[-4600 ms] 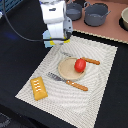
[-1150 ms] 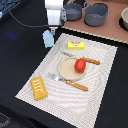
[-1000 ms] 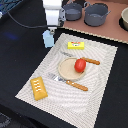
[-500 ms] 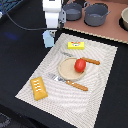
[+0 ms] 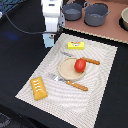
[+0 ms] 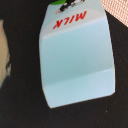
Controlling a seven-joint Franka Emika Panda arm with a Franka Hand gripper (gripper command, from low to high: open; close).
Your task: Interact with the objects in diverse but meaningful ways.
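The light blue milk carton (image 5: 48, 41) lies on the black table just off the mat's far corner, on the exterior view's left. My gripper (image 5: 49, 35) hangs right over it; its fingers are hidden behind the hand. In the wrist view the carton (image 6: 75, 57) fills the picture, red "MILK" lettering on it, and one finger shows at the left edge. A flat yellow box (image 5: 76, 46) lies on the mat's far edge. The red tomato (image 5: 80, 65) sits on a tan plate (image 5: 66, 71). The orange ridged block (image 5: 39, 88) rests on the mat's near left corner.
A striped placemat (image 5: 95, 95) holds the plate, an orange-handled fork (image 5: 77, 85) and another orange-handled utensil (image 5: 91, 61). Two grey pots (image 5: 72, 11) (image 5: 96, 14) and a bowl (image 5: 124, 18) stand at the back.
Since the oldest frame the arm has moved from over the yellow box toward the exterior view's left, onto the carton. Over the last second it has barely moved.
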